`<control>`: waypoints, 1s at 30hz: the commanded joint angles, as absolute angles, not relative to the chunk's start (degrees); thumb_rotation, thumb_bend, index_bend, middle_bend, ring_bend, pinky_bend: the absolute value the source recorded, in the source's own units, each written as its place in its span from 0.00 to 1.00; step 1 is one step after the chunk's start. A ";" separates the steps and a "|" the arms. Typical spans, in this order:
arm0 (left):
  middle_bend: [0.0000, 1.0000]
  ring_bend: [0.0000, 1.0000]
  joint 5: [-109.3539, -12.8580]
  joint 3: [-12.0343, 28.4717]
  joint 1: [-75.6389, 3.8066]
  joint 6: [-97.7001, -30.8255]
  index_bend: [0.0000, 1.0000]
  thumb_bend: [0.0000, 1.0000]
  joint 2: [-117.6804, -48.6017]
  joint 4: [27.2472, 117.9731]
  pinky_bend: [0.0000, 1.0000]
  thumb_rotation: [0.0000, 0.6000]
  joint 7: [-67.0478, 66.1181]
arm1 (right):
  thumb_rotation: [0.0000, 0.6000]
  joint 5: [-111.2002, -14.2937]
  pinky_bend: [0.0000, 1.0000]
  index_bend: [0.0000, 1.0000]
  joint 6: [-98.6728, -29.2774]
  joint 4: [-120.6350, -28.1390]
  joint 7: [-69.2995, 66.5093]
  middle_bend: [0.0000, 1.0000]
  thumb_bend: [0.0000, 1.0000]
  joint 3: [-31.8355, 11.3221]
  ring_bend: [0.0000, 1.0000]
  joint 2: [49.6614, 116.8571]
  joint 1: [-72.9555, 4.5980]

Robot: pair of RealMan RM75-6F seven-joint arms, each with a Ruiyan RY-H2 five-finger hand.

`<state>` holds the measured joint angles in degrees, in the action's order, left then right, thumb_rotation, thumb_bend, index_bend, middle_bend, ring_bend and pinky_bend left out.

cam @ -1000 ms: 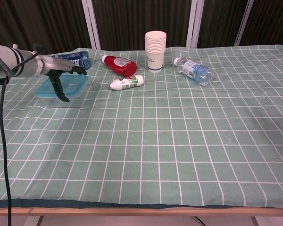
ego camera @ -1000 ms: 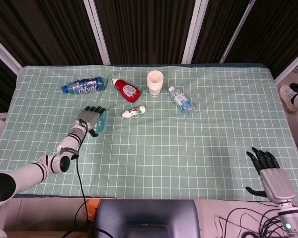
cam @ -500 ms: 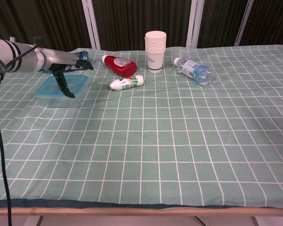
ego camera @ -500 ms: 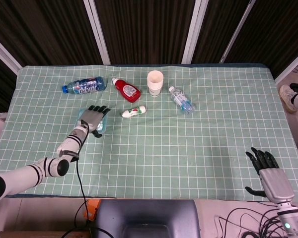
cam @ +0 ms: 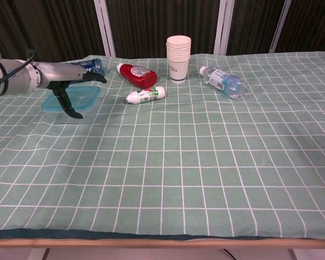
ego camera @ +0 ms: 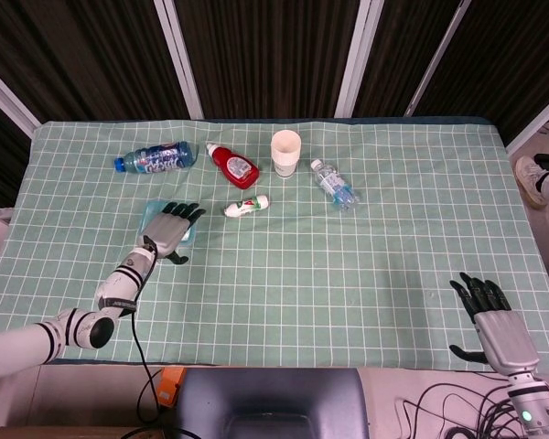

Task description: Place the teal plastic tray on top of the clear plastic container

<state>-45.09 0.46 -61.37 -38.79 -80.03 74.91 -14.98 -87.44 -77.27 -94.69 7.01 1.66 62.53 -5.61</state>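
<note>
My left hand (cam: 62, 81) hovered fingers-spread and empty over the teal plastic tray (cam: 84, 98), which sat on the clear plastic container (cam: 76, 116) at the table's left, looking placed as intended; right hand (ego camera: 492, 325) rested open, idle, near edge.

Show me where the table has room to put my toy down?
The cloth lies bare between the left hand and right hand. It's crowded by the paper cups, ketchup bottle and teal tray.
</note>
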 commanded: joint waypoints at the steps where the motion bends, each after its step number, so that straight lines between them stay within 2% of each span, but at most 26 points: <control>1: 0.00 0.00 -45.18 0.71 -60.86 -37.83 0.00 0.21 -80.45 74.36 0.04 1.00 -14.52 | 1.00 -87.42 0.00 0.00 -77.21 -94.66 6.97 0.00 0.07 1.66 0.00 62.50 -5.64; 30: 0.00 0.02 -45.66 2.16 -59.37 -34.04 0.00 0.21 -81.26 72.26 0.04 1.00 -14.80 | 1.00 -87.53 0.00 0.00 -77.27 -94.74 7.10 0.00 0.07 1.76 0.00 62.52 -5.64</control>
<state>-45.68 2.14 -59.38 -34.03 -81.28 72.24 -14.78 -87.53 -77.27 -94.73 7.10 1.76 62.52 -5.64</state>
